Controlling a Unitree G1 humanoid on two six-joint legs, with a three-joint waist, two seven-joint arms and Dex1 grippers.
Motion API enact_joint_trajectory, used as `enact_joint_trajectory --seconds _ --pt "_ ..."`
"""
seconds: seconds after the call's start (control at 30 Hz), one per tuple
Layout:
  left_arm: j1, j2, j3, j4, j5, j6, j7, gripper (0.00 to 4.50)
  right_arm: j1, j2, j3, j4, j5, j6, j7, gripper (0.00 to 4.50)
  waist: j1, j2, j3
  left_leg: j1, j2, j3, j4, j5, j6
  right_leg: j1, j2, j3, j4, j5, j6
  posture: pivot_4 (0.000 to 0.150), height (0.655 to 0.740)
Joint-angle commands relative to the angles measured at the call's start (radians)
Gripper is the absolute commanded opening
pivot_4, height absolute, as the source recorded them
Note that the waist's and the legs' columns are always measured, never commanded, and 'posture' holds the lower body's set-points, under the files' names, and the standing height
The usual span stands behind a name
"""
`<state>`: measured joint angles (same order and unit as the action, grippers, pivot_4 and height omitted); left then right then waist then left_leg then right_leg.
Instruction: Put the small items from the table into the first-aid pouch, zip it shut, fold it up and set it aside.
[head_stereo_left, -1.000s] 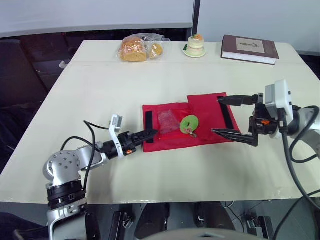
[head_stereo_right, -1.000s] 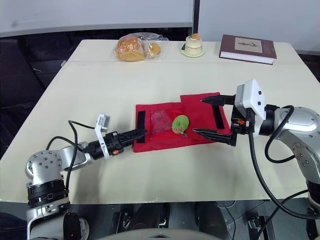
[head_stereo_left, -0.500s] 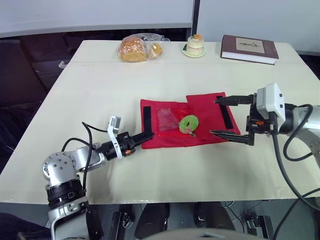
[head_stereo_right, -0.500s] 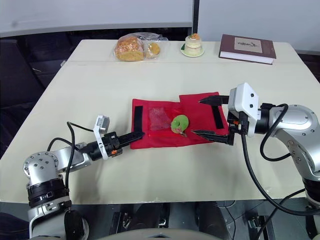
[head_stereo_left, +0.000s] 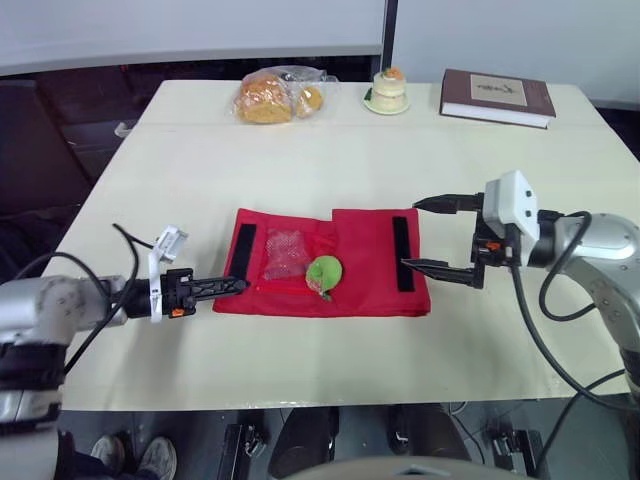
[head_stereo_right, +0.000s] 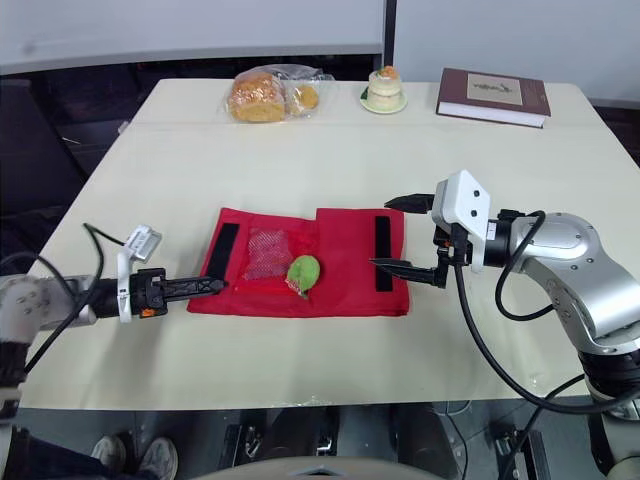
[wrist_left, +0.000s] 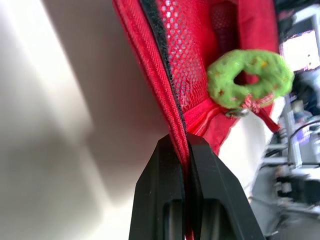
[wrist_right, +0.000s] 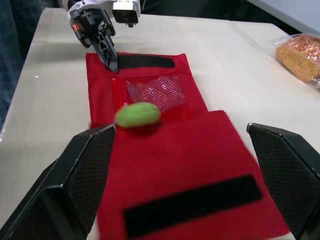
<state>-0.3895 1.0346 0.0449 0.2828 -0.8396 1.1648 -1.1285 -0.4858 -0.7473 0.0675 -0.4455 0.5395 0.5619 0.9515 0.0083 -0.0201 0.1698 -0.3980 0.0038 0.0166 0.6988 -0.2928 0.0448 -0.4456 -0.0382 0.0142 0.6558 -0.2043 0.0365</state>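
1. Table (head_stereo_left: 300, 150): pale top, carrying everything below.
2. First-aid pouch (head_stereo_left: 350, 260): red, laid open and flat near the table's front edge. We note a mesh pocket (head_stereo_left: 283, 253) and two black strips (head_stereo_left: 403, 253), one near each end.
3. Book (head_stereo_left: 498, 96): brown, at the far right corner.
4. Bag of bread (head_stereo_left: 275, 95): clear plastic, at the far edge.
5. Right gripper (head_stereo_left: 410, 234): fingers spread wide at the pouch's right end, holding nothing. We can tell it does not touch.
6. Left gripper (head_stereo_left: 232, 285): pinched tight on the pouch's left front edge.
7. Small cake (head_stereo_left: 388, 90): between bread and book.
8. Green ring (head_stereo_left: 323, 271): lying on the pouch, beside the mesh.
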Motion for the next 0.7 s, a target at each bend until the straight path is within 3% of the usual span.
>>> enact_joint_trajectory --seconds 0.03,0.07,0.1,0.13,0.4,0.53,0.7 --pt "-0.095 0.030 -0.078 0.082 0.107 -0.098 -0.134 0.02 -0.034 0.019 0.023 0.008 -0.018 -0.012 0.002 4.50 0.002 0.000 0.000 -0.001 0.000 0.000 0.000 0.000 0.000 0.000 0.000 0.000 0.000 0.000 0.000 0.150 0.7289" --pt "-0.129 0.030 -0.105 0.107 0.139 -0.124 -0.173 0.02 -0.046 0.034 0.034 0.018 -0.023 -0.013 -0.001 4.50 0.002 0.000 0.000 -0.001 0.000 0.001 0.000 0.000 0.000 -0.001 0.000 0.001 0.000 0.001 0.002 0.150 0.7289" --pt "-0.168 0.028 -0.126 0.127 0.164 -0.149 -0.214 0.00 -0.061 0.054 0.054 0.031 -0.033 -0.015 -0.005 4.00 0.002 -0.001 0.001 -0.001 0.000 0.001 0.000 0.000 0.000 -0.001 0.000 0.001 0.001 0.002 0.003 0.150 0.7289" --pt "-0.207 0.024 -0.141 0.140 0.183 -0.173 -0.255 0.00 -0.072 0.079 0.081 0.047 -0.047 -0.019 -0.010 3.84 0.002 -0.002 0.001 -0.001 0.000 0.001 0.000 0.000 0.000 -0.001 0.001 0.001 0.000 0.002 0.004 0.150 0.7289" --pt "-0.312 0.009 -0.156 0.157 0.235 -0.229 -0.428 0.00 -0.059 0.175 0.215 0.222 -0.223 -0.127 -0.029 0.32 -0.005 -0.004 0.002 -0.002 0.000 0.001 0.001 -0.001 0.001 -0.001 0.002 0.002 0.001 0.002 0.004 0.150 0.7289" --pt "-0.317 -0.001 -0.119 0.117 0.203 -0.225 -0.465 0.00 -0.038 0.163 0.278 0.339 -0.353 -0.198 -0.034 0.14 -0.010 -0.004 0.002 -0.002 0.000 0.000 0.001 -0.001 0.001 -0.002 0.002 0.001 0.001 0.002 0.005 0.150 0.7289" --pt "-0.337 -0.023 -0.092 0.066 0.172 -0.214 -0.468 0.00 -0.023 0.171 0.294 0.385 -0.394 -0.217 -0.023 0.14 -0.016 -0.004 0.002 -0.002 0.001 0.000 0.001 -0.001 0.001 -0.001 0.002 0.001 0.001 0.002 0.005 0.150 0.7289"
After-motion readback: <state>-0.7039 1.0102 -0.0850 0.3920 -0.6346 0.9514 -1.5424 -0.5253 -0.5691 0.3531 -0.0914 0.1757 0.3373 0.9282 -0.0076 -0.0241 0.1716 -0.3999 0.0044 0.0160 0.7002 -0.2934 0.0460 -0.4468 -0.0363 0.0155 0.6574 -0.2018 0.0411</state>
